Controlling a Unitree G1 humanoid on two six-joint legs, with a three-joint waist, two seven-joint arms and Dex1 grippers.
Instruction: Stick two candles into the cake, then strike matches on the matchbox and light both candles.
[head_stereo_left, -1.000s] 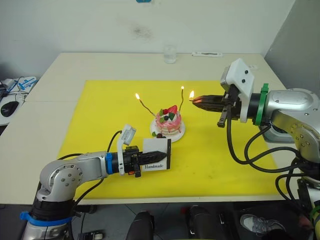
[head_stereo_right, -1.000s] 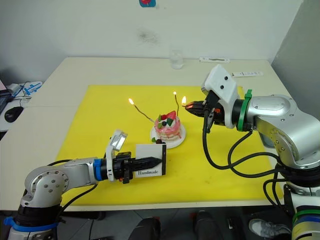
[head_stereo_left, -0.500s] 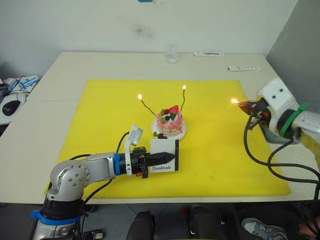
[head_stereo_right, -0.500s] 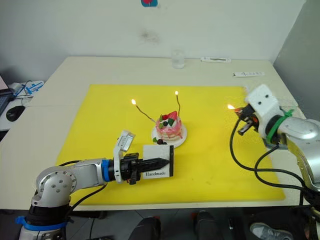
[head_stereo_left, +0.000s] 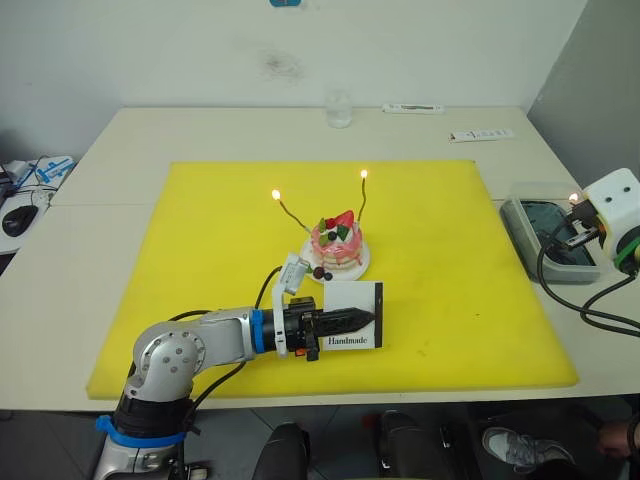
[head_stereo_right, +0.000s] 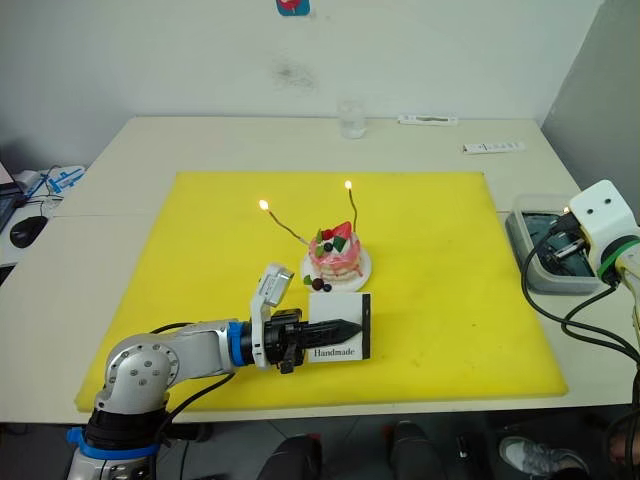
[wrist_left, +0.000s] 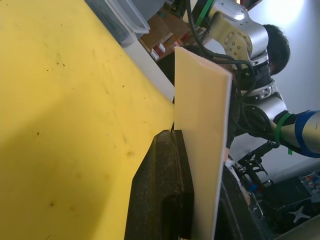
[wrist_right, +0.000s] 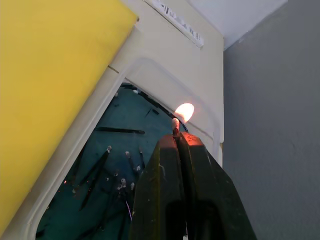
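Here both candles (head_stereo_left: 288, 209) burned in the cake (head_stereo_left: 337, 245); only disposal remained. Right gripper (wrist_right: 176, 131) pinched a lit match (wrist_right: 175, 123) over the tray (head_stereo_left: 520, 222); left gripper (head_stereo_left: 352, 320) clamped the matchbox (head_stereo_left: 351, 316).

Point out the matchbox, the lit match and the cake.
matchbox (head_stereo_left: 352, 314): left eye view, its white printed face, held in the left gripper.
match (wrist_right: 176, 123): right wrist view, its tip just under the flame, over the tray.
cake (head_stereo_left: 337, 246): left eye view, its pink side.
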